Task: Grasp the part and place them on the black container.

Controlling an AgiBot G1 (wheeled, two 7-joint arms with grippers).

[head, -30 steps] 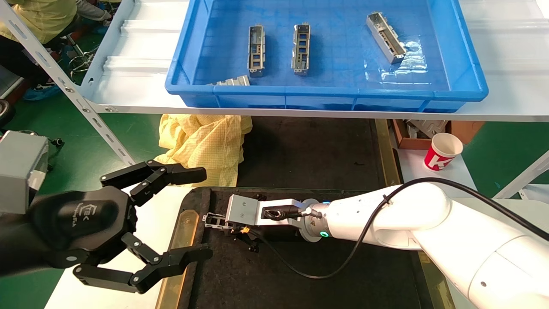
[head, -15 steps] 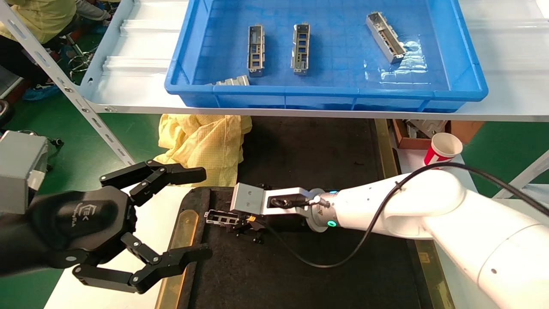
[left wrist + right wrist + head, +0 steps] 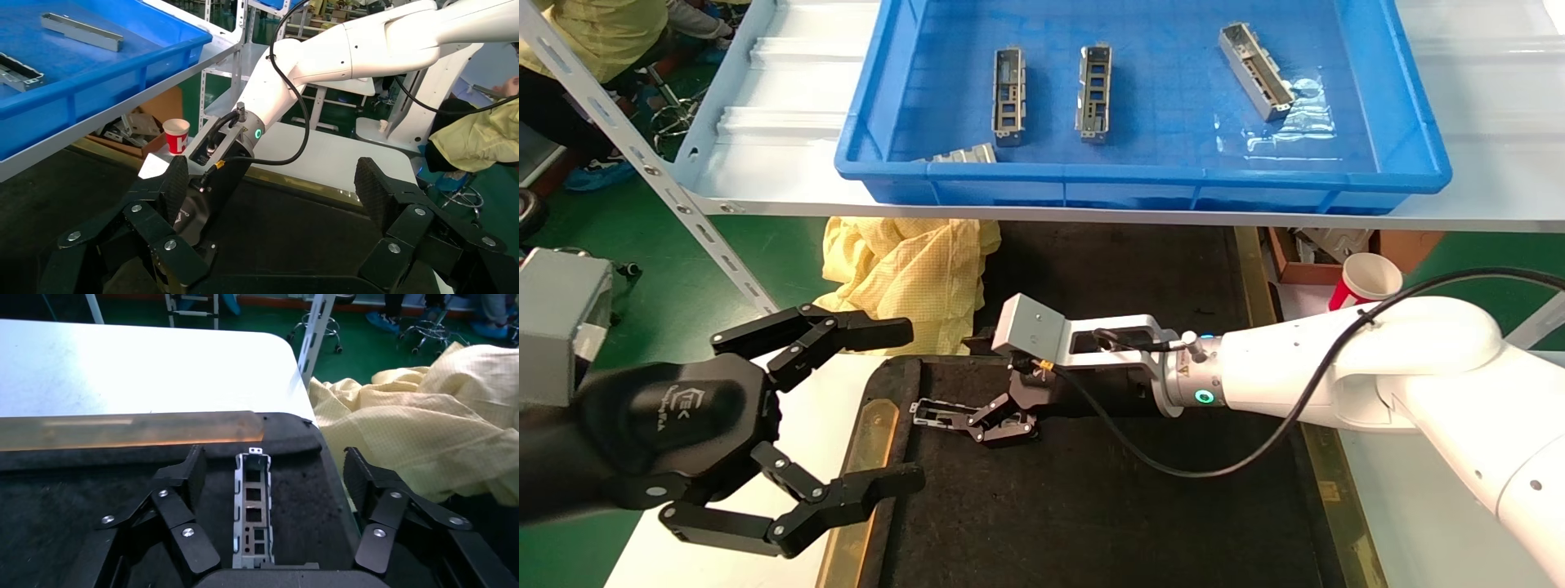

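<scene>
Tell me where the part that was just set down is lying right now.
The part lies flat on the black container, near its far left corner in the head view, below the open fingers of the right gripper.

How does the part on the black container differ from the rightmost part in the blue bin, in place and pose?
The part lies flat on the black container, below the open fingers of the right gripper; the rightmost bin part lies in the blue bin on the shelf, with no gripper near. The first lies crosswise in the head view; the second lies diagonally. Both are silver-grey channels with rectangular cut-outs.
</scene>
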